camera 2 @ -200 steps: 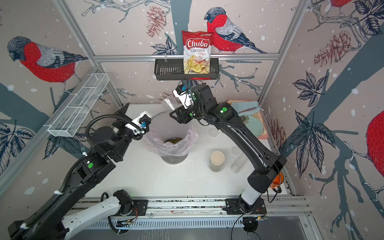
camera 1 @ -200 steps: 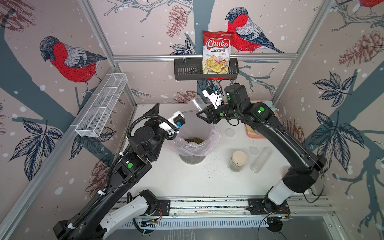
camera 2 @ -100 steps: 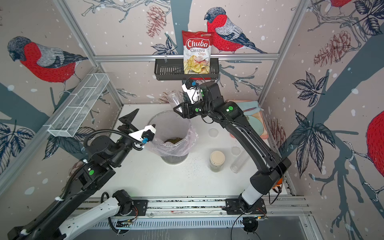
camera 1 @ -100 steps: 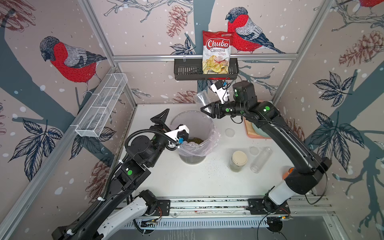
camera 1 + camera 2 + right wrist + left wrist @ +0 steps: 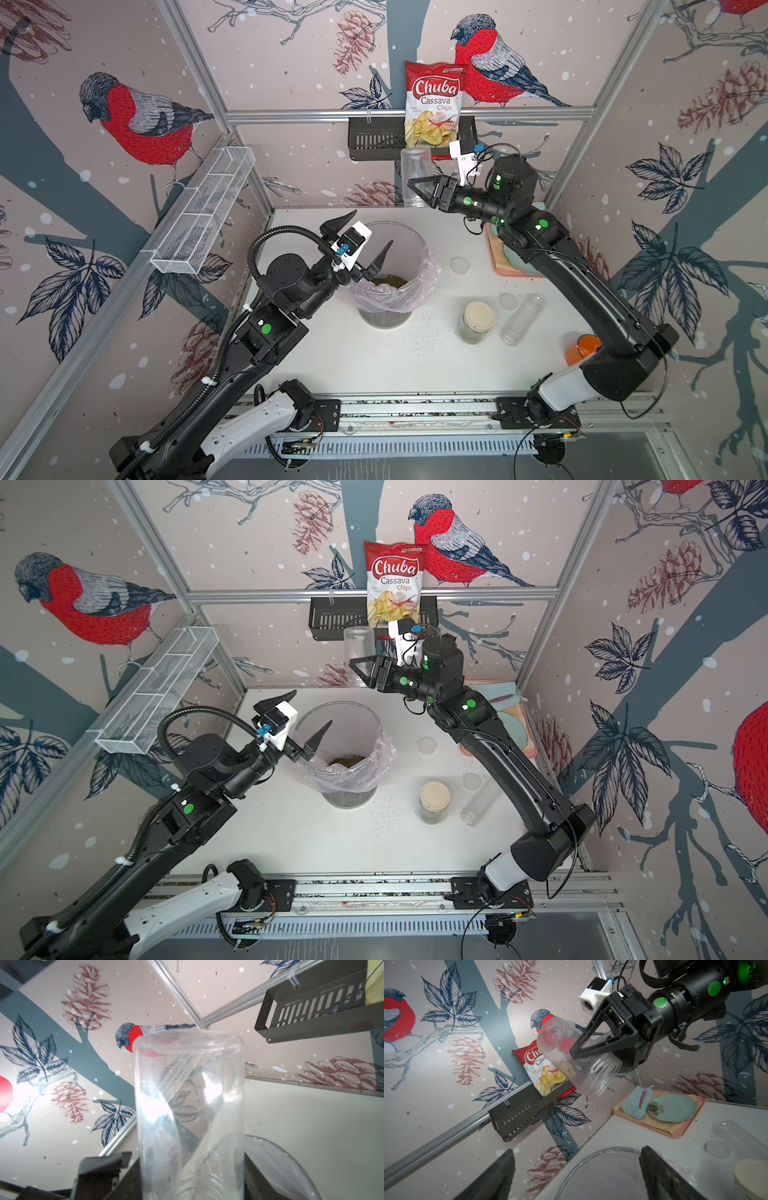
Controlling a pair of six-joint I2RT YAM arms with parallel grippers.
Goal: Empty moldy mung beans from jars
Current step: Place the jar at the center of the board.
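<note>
Bimanual work cell seen from above, with three jars, two loose lids and one bin. Jar 1, a clear cylindrical jar (image 5: 415, 166) (image 5: 359, 644), is lidless and looks empty; it is held base up and threaded mouth down, raised on the far side of the bin, with the right gripper (image 5: 417, 189) pinching it near the mouth between its black fingers (image 5: 591, 1043). Through the right wrist view its wall (image 5: 187, 1105) shows the wallpaper, the white wire shelf and part of the table behind. Jar 2, a small round-shouldered clear jar with a cream lid (image 5: 478, 322), stands upright on the white table (image 5: 374, 361), to the right of the bin; its lower part looks dark green. Jar 3, a tall narrow clear tube (image 5: 521, 318), lies on its side just to the right of jar 2 and looks empty. Two round clear lids (image 5: 459, 264) (image 5: 508, 300) lie flat on the table, apart from each other, far of jars 2 and 3. The large clear round bin with a pink plastic liner (image 5: 384, 318) stands at the table's centre and holds the mung beans (image 5: 390, 281), a heap of tiny olive-green grains; a thin scatter of grains (image 5: 424, 328) lies on the table between the bin and jar 2. The left gripper (image 5: 372, 228) (image 5: 311, 707) hangs at the bin's left rim, its fingers spread wide and holding nothing. One orange mug (image 5: 582, 349) stands at the near right, partly hidden by the right arm.
</note>
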